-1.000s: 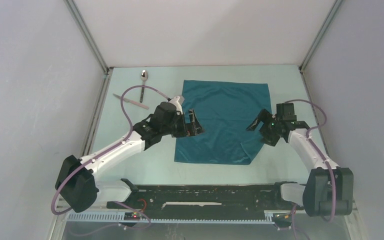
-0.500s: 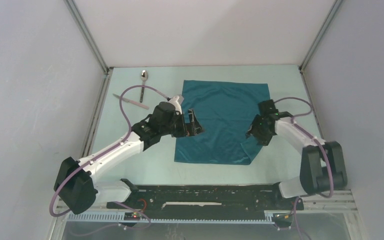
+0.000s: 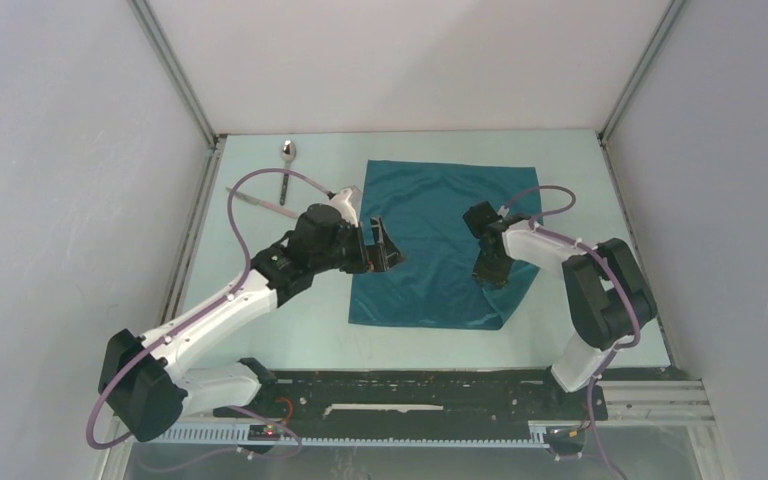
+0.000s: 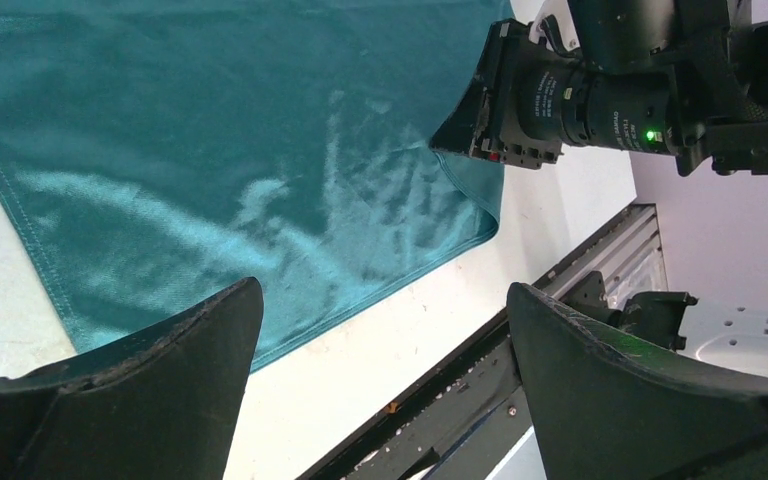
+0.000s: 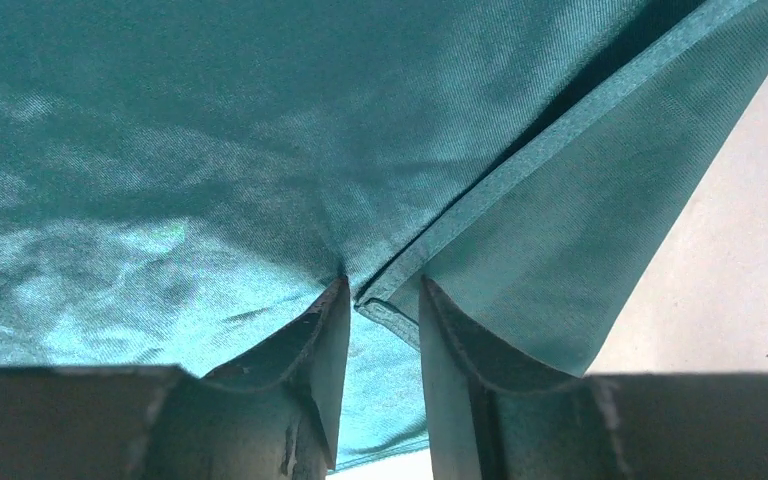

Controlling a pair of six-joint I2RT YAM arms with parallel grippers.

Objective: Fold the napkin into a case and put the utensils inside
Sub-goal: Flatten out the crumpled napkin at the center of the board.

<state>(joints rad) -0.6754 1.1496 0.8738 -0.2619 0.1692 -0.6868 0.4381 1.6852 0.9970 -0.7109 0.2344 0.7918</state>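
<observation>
One knife (image 3: 255, 200) end hidden behind left arm (image 3: 305, 245).

Around my work area
I stand at a pale table (image 3: 420, 345) with white walls (image 3: 400, 60) behind and at both sides, metal posts (image 3: 175, 70) in the far corners, and a black rail (image 3: 410, 385) along the near edge.

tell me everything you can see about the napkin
The napkin is a plain teal cloth, slightly shiny, with a stitched hem, roughly square. It lies spread on the pale table, mostly flat with soft wrinkles. The right gripper is closing on the hem at its near right side, where the edge is turned up and shows its underside. The left gripper hangs open over the near left edge; it is not touching the cloth.
</observation>
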